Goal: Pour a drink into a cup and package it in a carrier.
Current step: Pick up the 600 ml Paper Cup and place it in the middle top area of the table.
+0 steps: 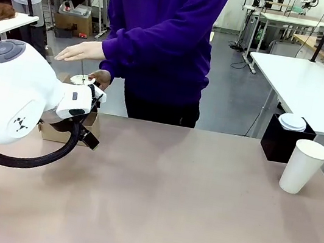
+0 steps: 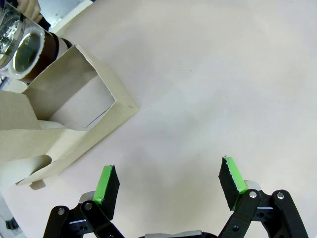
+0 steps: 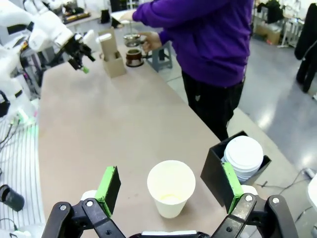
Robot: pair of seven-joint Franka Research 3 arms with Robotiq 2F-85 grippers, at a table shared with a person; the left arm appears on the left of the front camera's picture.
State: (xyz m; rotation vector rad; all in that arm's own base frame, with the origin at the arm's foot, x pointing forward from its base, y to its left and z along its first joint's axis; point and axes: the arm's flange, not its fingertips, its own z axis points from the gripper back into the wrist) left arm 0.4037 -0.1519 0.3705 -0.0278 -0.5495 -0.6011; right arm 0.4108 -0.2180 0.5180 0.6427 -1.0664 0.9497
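Pale bench (image 1: 160,207) is seen running across to a person (image 1: 163,35) in a purple top at 12 o'clock, with other work tables behind. At 9 o'clock in the front view the carrier (image 1: 55,132) is set close to the far edge, largely hidden by the left arm. It is probably placed there to be within the person's reach.

The drink (image 3: 132,58), dark brown, is held in a glass vessel (image 2: 22,49) by the person's hand (image 1: 99,77), just beside the carrier on its far side. It is judged not yet poured.

The left hand (image 2: 168,183) is spread wide with nothing between its green pads (image 2: 106,181). It is hung above bare bench near the carrier's corner, seemingly kept ready but out of the way.

At 3 o'clock the cup (image 1: 304,165) is stood upright, mouth up and apparently empty, well apart from the carrier. It is next to a black box (image 1: 282,143) of lids (image 1: 292,122).

The right hand (image 3: 168,171) is likewise released and empty. From above, the cup is framed between its fingers, which suggests a grasp is being lined up.
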